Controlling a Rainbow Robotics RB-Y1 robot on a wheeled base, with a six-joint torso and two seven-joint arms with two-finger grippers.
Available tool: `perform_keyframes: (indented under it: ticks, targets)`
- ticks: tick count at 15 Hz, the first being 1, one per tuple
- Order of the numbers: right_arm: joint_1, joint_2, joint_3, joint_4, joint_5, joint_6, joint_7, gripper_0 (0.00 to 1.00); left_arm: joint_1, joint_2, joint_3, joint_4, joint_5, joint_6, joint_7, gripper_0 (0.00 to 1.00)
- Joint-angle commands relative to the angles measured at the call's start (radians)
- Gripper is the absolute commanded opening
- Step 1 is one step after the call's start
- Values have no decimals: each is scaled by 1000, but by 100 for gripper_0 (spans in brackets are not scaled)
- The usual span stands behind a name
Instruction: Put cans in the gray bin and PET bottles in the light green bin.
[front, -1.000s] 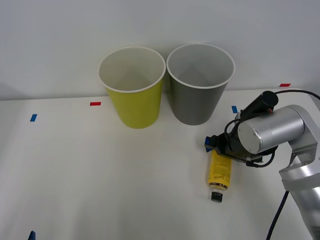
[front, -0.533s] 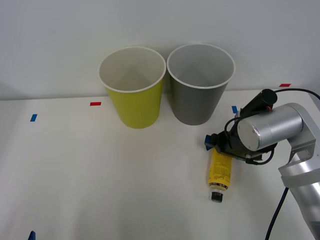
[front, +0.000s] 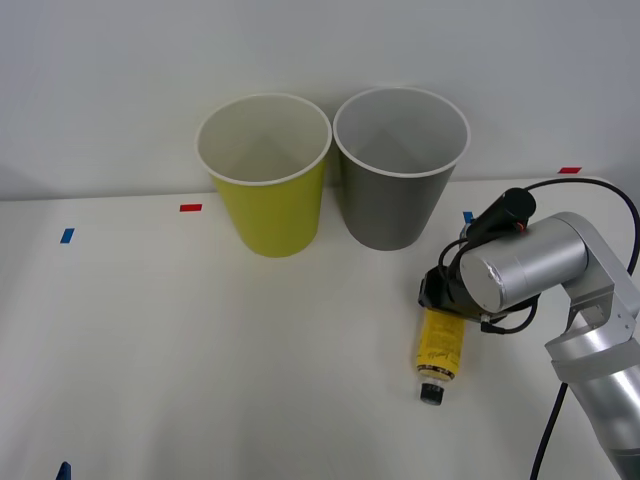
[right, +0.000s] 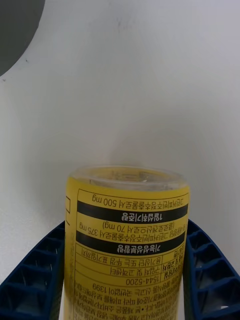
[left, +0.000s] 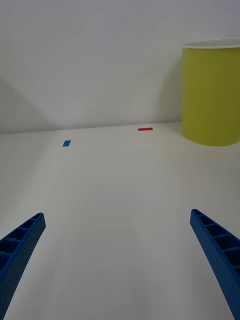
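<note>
A slim PET bottle (front: 438, 345) with a yellow label and black cap lies on the white table right of the bins, its cap toward the front edge. My right gripper (front: 441, 302) is over its base end. In the right wrist view the blue fingers (right: 35, 270) press against both sides of the PET bottle (right: 127, 240). The light green bin (front: 268, 205) and the gray bin (front: 395, 200) stand side by side at the back, both looking empty. At the front left corner, well above the table, my left gripper (front: 64, 470) is open and holds nothing.
Small blue and red tape marks (front: 190, 207) dot the table near the wall. In the left wrist view the light green bin (left: 210, 95) stands well ahead of the open left gripper (left: 117, 215). A dark edge of the gray bin (right: 15, 30) shows beyond the bottle.
The right wrist has shifted slightly left and lower over the bottle's base, and the blue fingertip seen beside the bottle earlier is now hidden. The bottle has not moved. The left arm is still.
</note>
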Motion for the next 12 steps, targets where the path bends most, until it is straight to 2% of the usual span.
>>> perform_keyframes:
  ticks: [1,5,9,12]
  targets:
    - [21,5,0,0,19,-43,14,4,0,0,0,0,0,0,0,100]
    - [85,9,-32,-98,28,-58,55,2,0,0,0,0,0,0,0,100]
    - [170,69,-118,-230,81,-55,285,1,0,0,0,0,0,0,0,100]
    - [260,109,-175,-377,81,-41,423,1,0,0,0,0,0,0,0,100]
